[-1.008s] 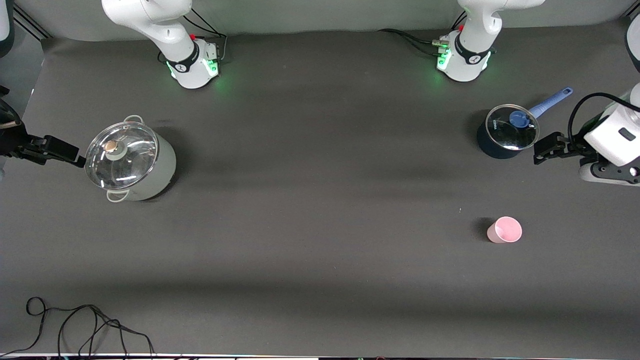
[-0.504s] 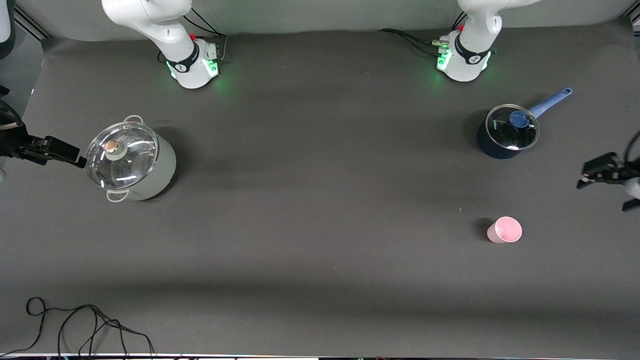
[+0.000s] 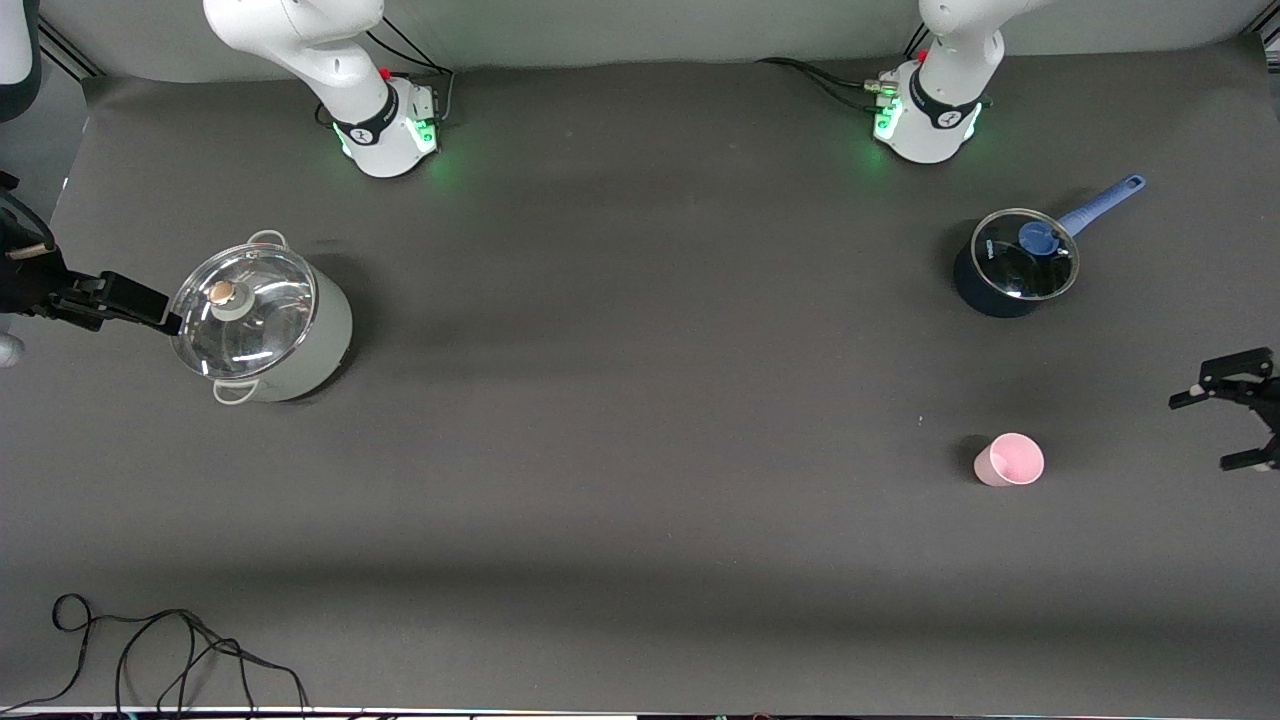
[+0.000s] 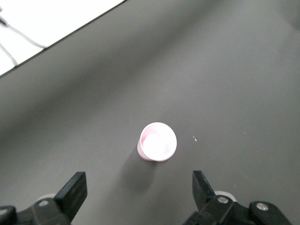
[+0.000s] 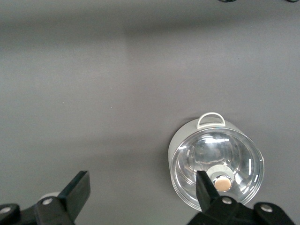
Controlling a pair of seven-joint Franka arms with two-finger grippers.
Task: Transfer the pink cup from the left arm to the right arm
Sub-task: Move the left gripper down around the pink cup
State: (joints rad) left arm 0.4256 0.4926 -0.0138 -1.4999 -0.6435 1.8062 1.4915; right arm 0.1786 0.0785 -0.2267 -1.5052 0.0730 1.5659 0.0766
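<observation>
The dark worktop (image 3: 640, 420) carries a grey lidded pot (image 3: 260, 325) toward the right arm's end and a blue saucepan (image 3: 1012, 268) toward the left arm's end. The pink cup (image 3: 1009, 460) stands upright, nearer the front camera than the saucepan. The left pincer (image 3: 1222, 430) hangs wide open over the worktop near the cup; its wrist view shows the cup (image 4: 158, 141) empty. The right pincer (image 3: 135, 305), beside the pot, appears wide open only in its wrist view (image 5: 140, 197).
</observation>
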